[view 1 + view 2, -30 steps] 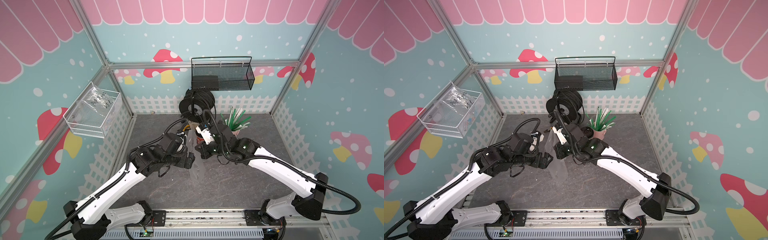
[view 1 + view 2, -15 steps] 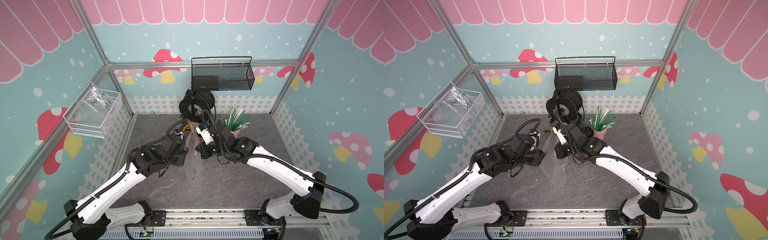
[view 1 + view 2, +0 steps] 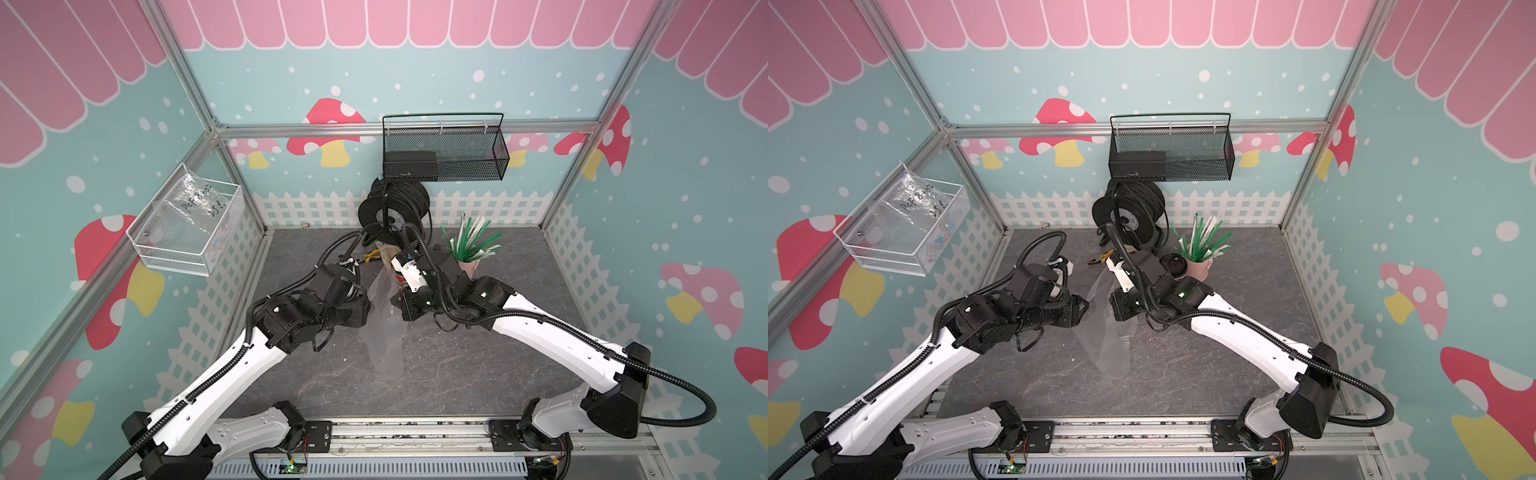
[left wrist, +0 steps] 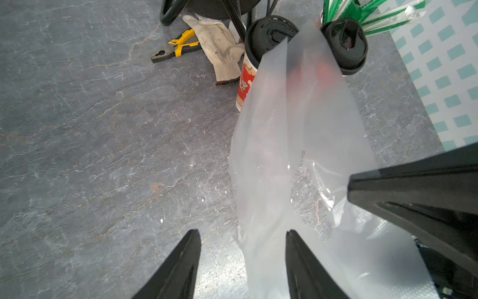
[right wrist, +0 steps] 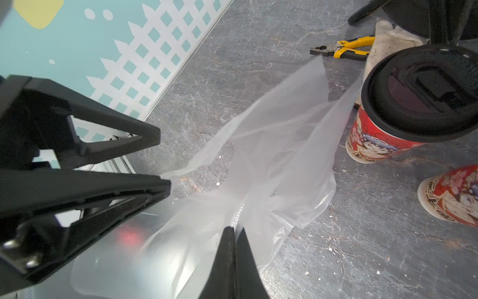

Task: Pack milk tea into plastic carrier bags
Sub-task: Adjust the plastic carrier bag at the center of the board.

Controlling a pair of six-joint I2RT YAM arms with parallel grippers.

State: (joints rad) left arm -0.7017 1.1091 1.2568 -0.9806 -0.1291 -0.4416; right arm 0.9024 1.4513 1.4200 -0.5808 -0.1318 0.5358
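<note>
The plastic carrier bag (image 3: 384, 332) (image 3: 1113, 336) hangs limp between my two arms, its lower end on the floor. My right gripper (image 5: 234, 229) (image 3: 1115, 307) is shut on the bag's upper film (image 5: 271, 155). My left gripper (image 4: 240, 233) (image 3: 1086, 307) stands open beside it. One of its fingers (image 4: 297, 259) is against the draped film (image 4: 284, 145); the other is over bare floor. Two milk tea cups stand upright just beyond the bag: one (image 5: 375, 139) (image 4: 245, 77) with its black lid (image 3: 1173, 264) showing, and a second (image 5: 450, 196) beside it.
A pink cup of green-white straws (image 3: 469, 266) stands behind the milk tea. A black cable reel (image 3: 392, 208), a white glove (image 4: 219, 46) and yellow pliers (image 4: 176, 48) lie at the back. A black wire basket (image 3: 444, 153) and a white wire basket (image 3: 187, 232) hang on the walls.
My left gripper's jaws have narrowed from wide open and it has shifted a little away from my right gripper. The bag now hangs longer, down to the floor. My right gripper's grip is unchanged.
</note>
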